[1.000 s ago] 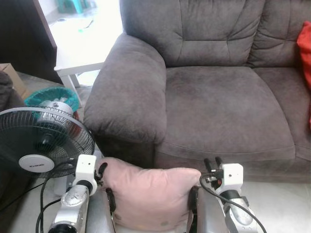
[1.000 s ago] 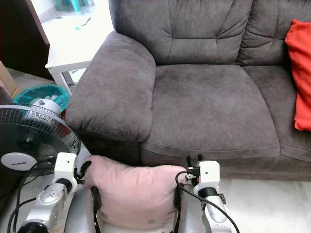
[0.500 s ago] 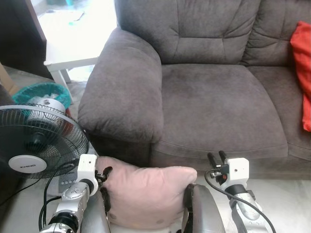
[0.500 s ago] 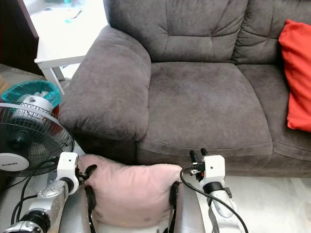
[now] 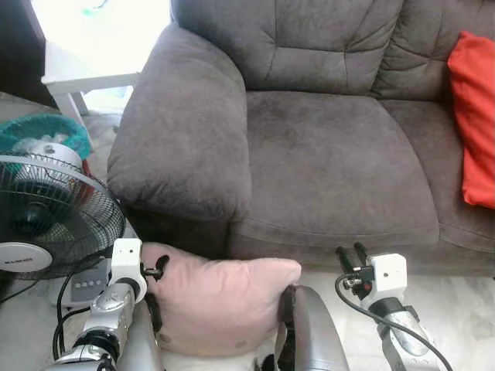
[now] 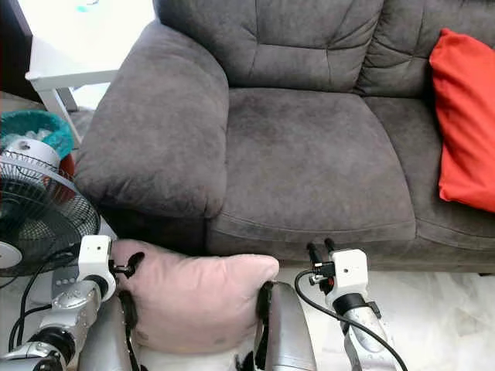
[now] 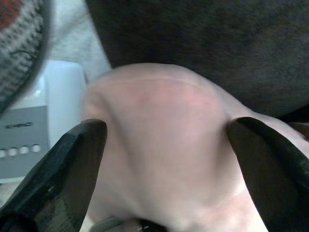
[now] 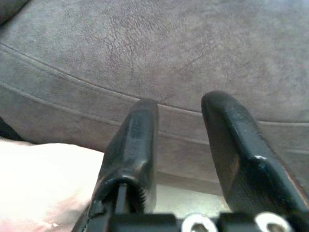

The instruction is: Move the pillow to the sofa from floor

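Observation:
The pale pink pillow (image 5: 220, 305) sits low in front of the dark grey sofa (image 5: 332, 162), just below the seat's front edge and beside the armrest. My left gripper (image 5: 158, 268) is at the pillow's upper left corner. In the left wrist view the pillow (image 7: 164, 145) bulges between the two spread fingers (image 7: 72, 159), which press on its sides. My right gripper (image 5: 350, 253) is a short way right of the pillow's right corner, pointing at the sofa front (image 8: 145, 58). Its fingers stand a little apart with nothing between them, and the pillow (image 8: 43, 179) lies off to one side.
A black standing fan (image 5: 46, 209) with trailing cables is close on the left. Behind it are a teal basket (image 5: 39, 127) and a white side table (image 5: 77, 73). A red cushion (image 5: 476, 108) leans at the sofa's right end. Grey parts of my body (image 5: 313, 332) flank the pillow.
The camera has shifted, so the sofa sits further left and the red cushion shows more. My right gripper now stands farther from the pillow's right corner. The left gripper stays on the pillow.

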You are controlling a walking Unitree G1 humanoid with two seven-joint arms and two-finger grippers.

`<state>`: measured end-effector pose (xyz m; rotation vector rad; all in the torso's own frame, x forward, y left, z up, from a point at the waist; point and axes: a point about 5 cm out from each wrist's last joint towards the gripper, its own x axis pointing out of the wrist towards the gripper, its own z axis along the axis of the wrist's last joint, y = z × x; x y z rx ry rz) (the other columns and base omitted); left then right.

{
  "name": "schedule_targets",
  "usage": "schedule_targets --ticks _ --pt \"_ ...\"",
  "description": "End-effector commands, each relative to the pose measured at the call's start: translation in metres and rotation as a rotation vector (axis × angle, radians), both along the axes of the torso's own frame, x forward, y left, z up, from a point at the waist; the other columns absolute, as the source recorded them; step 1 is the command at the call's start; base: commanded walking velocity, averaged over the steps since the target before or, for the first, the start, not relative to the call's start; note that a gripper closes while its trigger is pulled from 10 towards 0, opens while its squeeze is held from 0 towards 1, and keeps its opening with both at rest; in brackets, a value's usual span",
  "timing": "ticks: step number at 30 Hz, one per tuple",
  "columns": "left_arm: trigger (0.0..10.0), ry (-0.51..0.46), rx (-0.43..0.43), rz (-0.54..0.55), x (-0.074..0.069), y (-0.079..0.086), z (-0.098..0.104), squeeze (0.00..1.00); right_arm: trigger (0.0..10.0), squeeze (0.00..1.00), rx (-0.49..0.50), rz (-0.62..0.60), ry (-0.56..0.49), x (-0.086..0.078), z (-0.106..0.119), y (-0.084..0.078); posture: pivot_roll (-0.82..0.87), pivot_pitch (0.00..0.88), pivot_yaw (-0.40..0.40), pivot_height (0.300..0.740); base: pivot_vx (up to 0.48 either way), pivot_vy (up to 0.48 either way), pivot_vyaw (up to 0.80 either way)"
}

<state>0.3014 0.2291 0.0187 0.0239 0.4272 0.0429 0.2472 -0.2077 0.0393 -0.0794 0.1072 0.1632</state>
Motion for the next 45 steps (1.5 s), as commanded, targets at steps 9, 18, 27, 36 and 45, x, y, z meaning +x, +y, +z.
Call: schedule_targets --ticks 9,18,27,36,45 --pt "10.0 0.02 0.007 0.038 -0.006 0.01 -0.004 0.0 10.0 0.0 -0.042 0.014 0.028 -0.009 0.006 -0.021 -0.07 0.177 -0.234 0.48 0.0 0.0 0.0" --pt "10.0 0.081 0.07 0.131 -0.018 0.018 -0.016 0.0 10.0 0.0 -0.067 0.057 0.046 -0.007 0.009 -0.024 -0.07 0.186 -0.27 0.48 0.0 0.0 0.0" --pt "0.0 0.067 0.062 0.145 -0.017 0.014 -0.015 0.0 10.0 0.0 -0.078 0.066 0.056 -0.002 0.009 -0.026 -0.08 0.182 -0.278 0.48 0.0 0.0 0.0" --pt "0.0 0.086 0.088 0.166 -0.017 0.018 -0.016 0.0 10.0 0.0 -0.083 0.062 0.061 0.0 0.007 -0.029 -0.07 0.171 -0.277 0.48 0.0 0.0 0.0" --pt "0.0 0.093 0.114 0.178 -0.017 0.019 -0.016 0.0 10.0 0.0 -0.085 0.064 0.059 0.001 0.006 -0.03 -0.06 0.162 -0.28 0.48 0.0 0.0 0.0"
